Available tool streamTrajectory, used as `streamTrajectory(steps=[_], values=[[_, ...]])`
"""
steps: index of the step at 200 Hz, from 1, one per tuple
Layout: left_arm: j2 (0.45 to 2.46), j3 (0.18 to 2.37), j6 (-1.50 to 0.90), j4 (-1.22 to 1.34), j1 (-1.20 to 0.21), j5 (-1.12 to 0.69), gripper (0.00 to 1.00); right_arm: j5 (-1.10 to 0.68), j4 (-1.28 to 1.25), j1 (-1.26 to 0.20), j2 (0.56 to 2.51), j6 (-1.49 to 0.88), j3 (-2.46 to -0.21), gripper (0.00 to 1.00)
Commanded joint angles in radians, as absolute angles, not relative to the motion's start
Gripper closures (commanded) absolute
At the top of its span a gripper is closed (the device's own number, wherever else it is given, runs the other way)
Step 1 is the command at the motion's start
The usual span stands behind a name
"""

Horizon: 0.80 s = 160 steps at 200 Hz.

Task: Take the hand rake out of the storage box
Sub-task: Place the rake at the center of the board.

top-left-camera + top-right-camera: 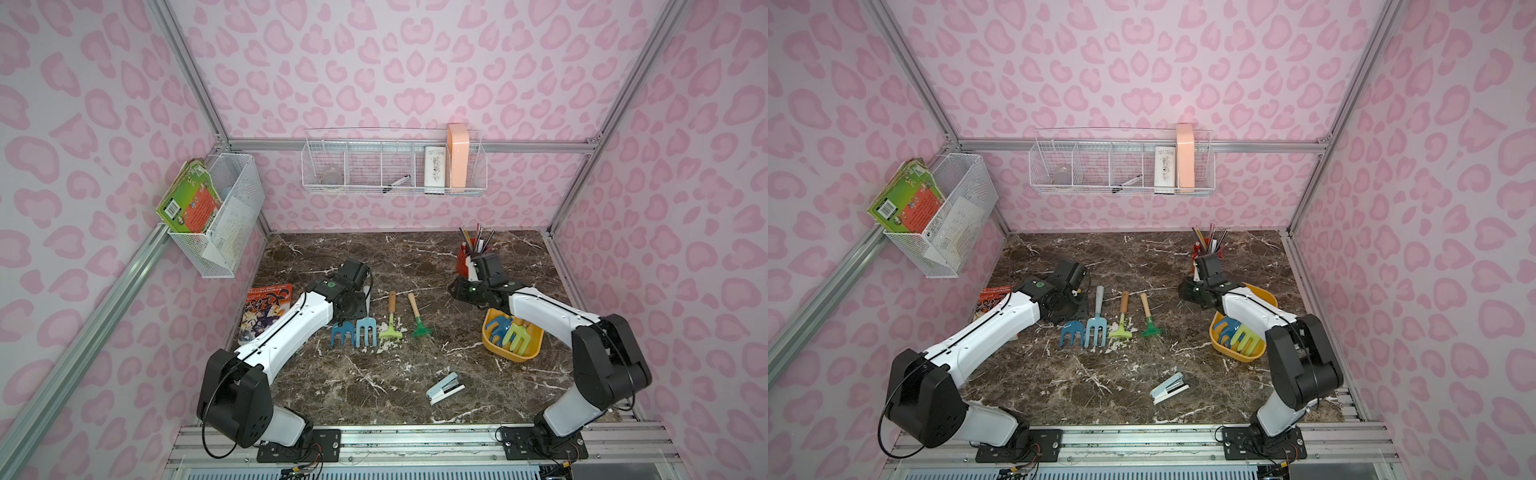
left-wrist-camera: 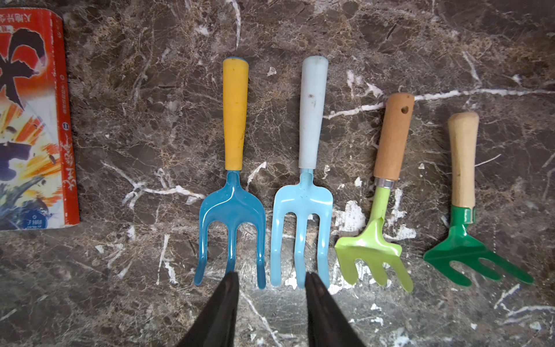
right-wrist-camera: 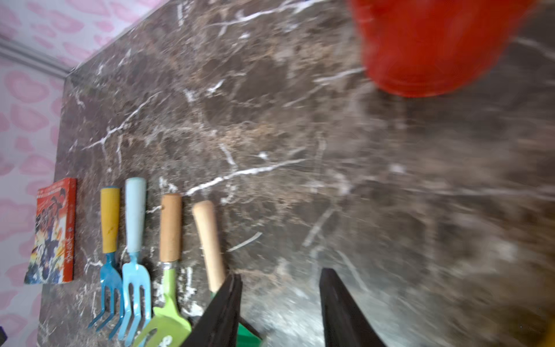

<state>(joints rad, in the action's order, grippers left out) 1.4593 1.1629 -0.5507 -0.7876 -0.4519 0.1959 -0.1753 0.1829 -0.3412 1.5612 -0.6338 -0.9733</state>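
Note:
The yellow storage box (image 1: pixel 492 347) (image 1: pixel 1225 353) sits at the table's right, partly under my right forearm. Two hand rakes lie in it: a blue one (image 1: pixel 496 326) and a yellow-green one (image 1: pixel 517 334). My right gripper (image 3: pixel 280 278) (image 1: pixel 455 287) hangs open and empty over bare table, left of the box, past the dark green rake's handle (image 3: pixel 208 243). That wrist view is blurred. My left gripper (image 2: pixel 271 281) is open and empty, its tips well above the dark blue rake (image 2: pixel 232 210) and the light blue rake (image 2: pixel 301 204).
Four rakes lie in a row mid-table, including a lime one (image 2: pixel 372 249) and a dark green one (image 2: pixel 468 252). A red pencil cup (image 1: pixel 465 259) stands behind my right wrist. A stapler (image 1: pixel 445 387) lies near the front and a comic book (image 1: pixel 262 311) at the left. White wire baskets (image 1: pixel 395 166) hang on the walls.

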Motion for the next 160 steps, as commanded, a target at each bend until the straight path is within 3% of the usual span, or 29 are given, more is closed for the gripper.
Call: streamTrajectory(steps=[1, 32, 68, 160], values=[[1.455, 1.169, -0.547, -0.796, -0.451, 0.198, 0.58, -0.190, 0.284, -0.227, 1.447, -0.575, -0.884, 0.55], [1.471, 1.177, -0.545, -0.782, -0.451, 0.181, 0.58, -0.197, 0.356, -0.072, 1.308, -0.549, -0.778, 0.54], [1.495, 1.184, -0.546, -0.763, -0.452, 0.155, 0.58, -0.231, 0.336, 0.071, 1.277, -0.562, -0.700, 0.54], [1.507, 1.204, -0.543, -0.777, -0.451, 0.153, 0.58, -0.286, 0.166, 0.141, 1.413, -0.650, -0.692, 0.56]])
